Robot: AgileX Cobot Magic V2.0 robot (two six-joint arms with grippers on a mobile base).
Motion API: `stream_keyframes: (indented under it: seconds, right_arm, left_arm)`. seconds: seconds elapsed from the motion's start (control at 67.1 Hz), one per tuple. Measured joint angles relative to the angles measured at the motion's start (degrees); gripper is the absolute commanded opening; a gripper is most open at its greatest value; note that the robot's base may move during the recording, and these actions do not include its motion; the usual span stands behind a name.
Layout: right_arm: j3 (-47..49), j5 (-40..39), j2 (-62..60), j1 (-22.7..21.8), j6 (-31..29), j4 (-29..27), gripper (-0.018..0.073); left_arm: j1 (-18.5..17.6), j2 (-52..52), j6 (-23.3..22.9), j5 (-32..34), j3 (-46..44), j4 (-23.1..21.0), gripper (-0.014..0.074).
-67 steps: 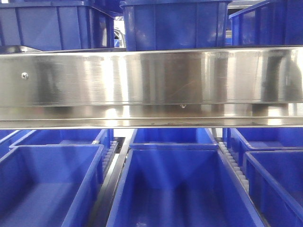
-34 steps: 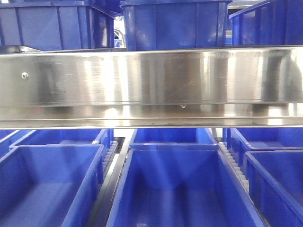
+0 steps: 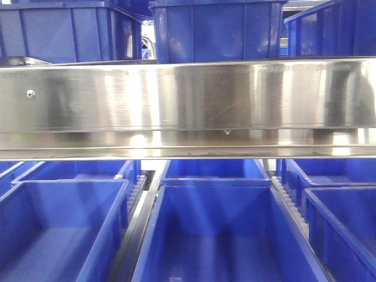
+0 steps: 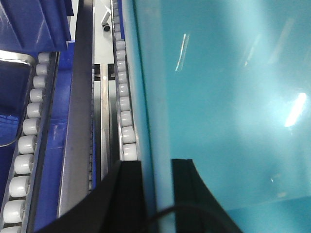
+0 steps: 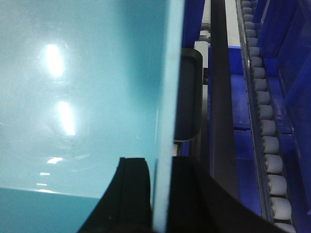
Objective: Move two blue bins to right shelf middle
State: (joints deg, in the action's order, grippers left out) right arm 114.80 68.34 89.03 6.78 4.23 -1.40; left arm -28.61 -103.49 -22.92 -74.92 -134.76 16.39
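You have bright light: glare streaks cross the steel shelf rail (image 3: 188, 97), the bins (image 3: 223, 235) below it look soft, and lamp reflections spot the washed-out cyan bin wall (image 4: 228, 97)

The left gripper (image 4: 156, 166) sits at the bottom edge, and its two black fingers (image 4: 127, 194) straddle the near wall of a bin (image 4: 228, 97), one outside and one inside, pinching it. The bin's inside looks pale teal with bright glints and fills the right half. Just left of the wall a row of white rollers (image 4: 124, 104) runs up the picture. Beyond a grey rail (image 4: 78, 121) lies a second roller row (image 4: 26, 145). A darker blue bin (image 4: 34, 24) fills the top left corner.
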Motion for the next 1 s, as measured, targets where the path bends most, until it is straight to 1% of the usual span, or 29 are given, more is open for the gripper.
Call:
stream_keyframes:
  seconds: [0.998]
  right_arm:
    - [0.0,-0.3,0.0,0.0,0.0,0.0,-0.0167]
  left_arm:
    - [0.0,0.0,-0.1,0.0,-0.1,0.1,-0.0111]
